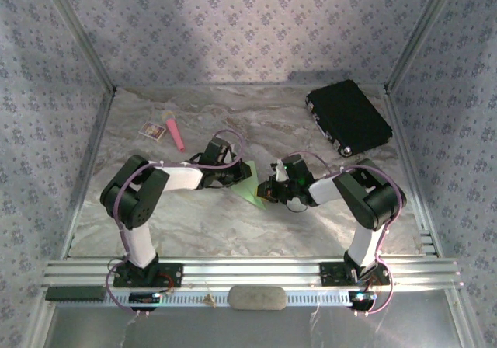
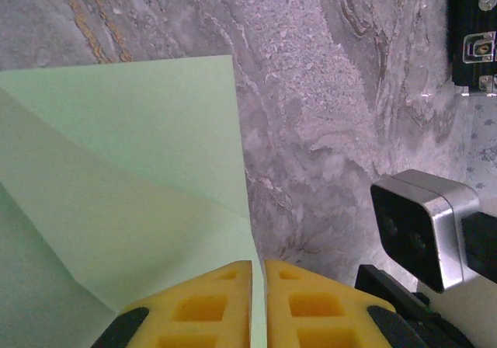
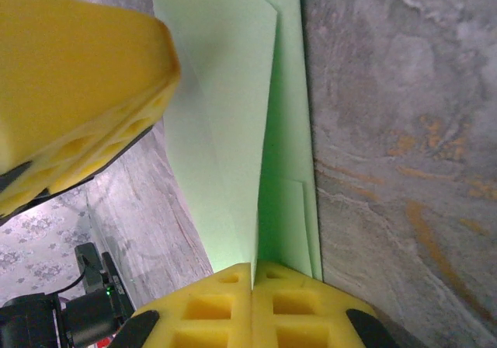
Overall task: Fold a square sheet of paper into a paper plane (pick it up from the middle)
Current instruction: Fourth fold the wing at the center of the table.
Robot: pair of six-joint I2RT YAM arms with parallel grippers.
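Observation:
The square sheet of paper [image 1: 251,185] is lime green and creased into a pointed, triangular shape, held just above the middle of the marble table. My left gripper [image 1: 239,179] reaches in from the left and is nearly closed at its edge. In the left wrist view the yellow fingers [image 2: 210,309] stand slightly apart with a thin strip of paper [image 2: 140,169] showing between them, and the gripper [image 2: 258,294] shows only a narrow slit. My right gripper [image 1: 266,190] comes from the right, shut on a raised fold. In the right wrist view that gripper [image 3: 253,278] clamps the paper [image 3: 225,92], which stands up along a crease.
A black case [image 1: 348,117] lies at the back right. A pink stick [image 1: 175,133] and a small white card [image 1: 153,131] lie at the back left. Patterned walls close three sides. An aluminium rail [image 1: 248,270] runs along the near edge.

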